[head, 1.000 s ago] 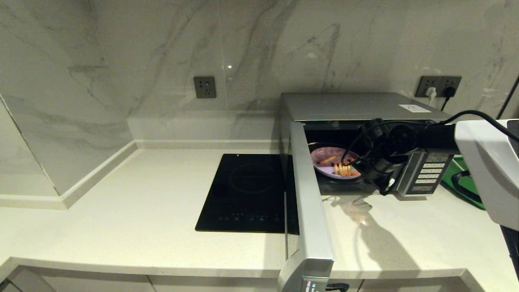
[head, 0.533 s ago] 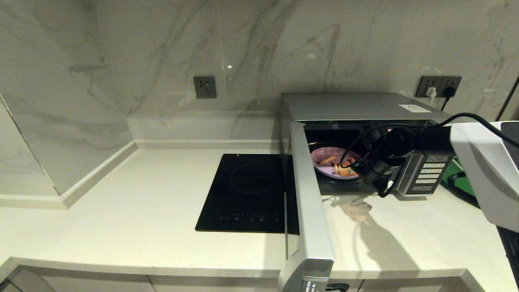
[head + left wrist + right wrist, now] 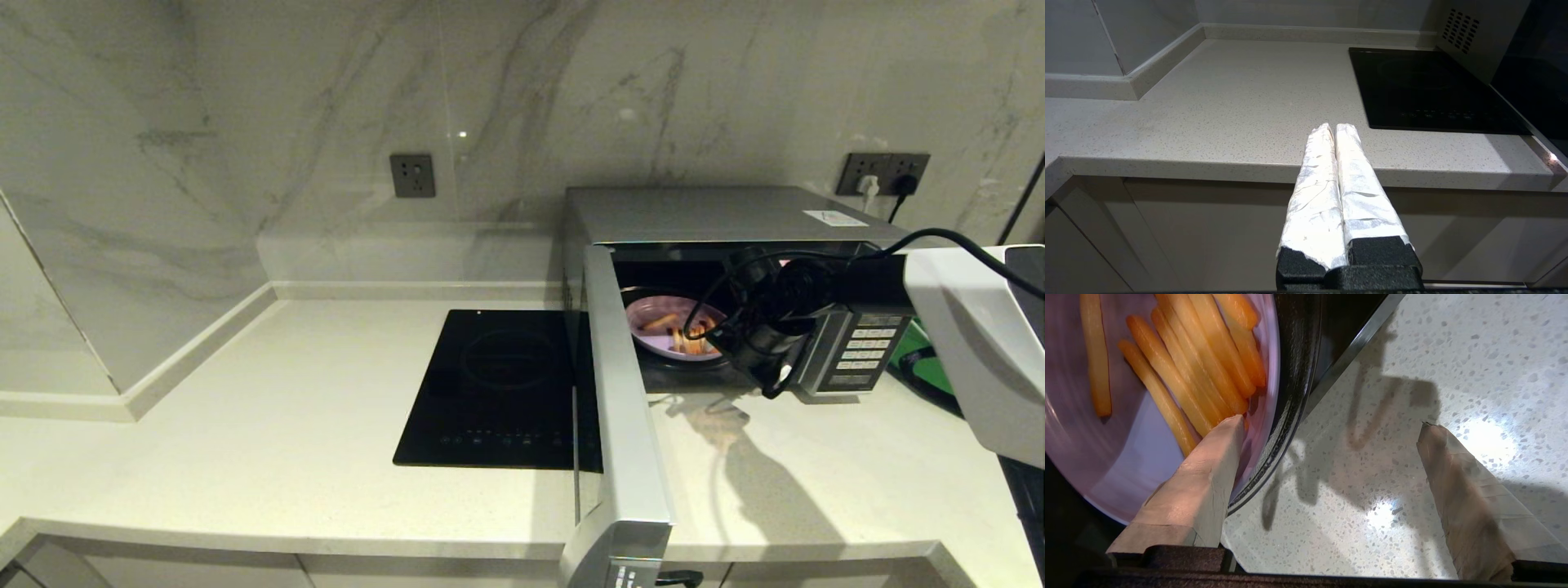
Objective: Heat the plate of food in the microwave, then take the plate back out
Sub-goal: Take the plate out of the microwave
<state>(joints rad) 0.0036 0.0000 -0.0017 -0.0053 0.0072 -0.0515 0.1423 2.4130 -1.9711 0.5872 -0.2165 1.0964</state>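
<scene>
The silver-grey microwave (image 3: 710,214) stands at the back right with its door (image 3: 624,408) swung wide open toward me. Inside, on the dark glass turntable (image 3: 1294,396), lies the lavender plate of food (image 3: 665,325) (image 3: 1118,457) with yellow-orange sticks. My right gripper (image 3: 735,347) (image 3: 1331,424) hangs open at the cavity's front edge, pointing down. One finger (image 3: 1208,473) is over the plate's near rim, the other finger (image 3: 1461,486) over the counter. Nothing is gripped. My left gripper (image 3: 1334,127) is shut and empty, parked higher than the counter's front edge at the left.
A flat black induction cooktop (image 3: 498,384) lies left of the open door. A green tray (image 3: 927,363) peeks out right of the microwave's keypad (image 3: 865,347). Pale speckled counter (image 3: 245,425) spreads to the left and front. Wall sockets (image 3: 886,173) sit behind.
My right gripper has stayed almost still at the microwave opening, over the plate's near rim. The plate and the left arm have not moved.
</scene>
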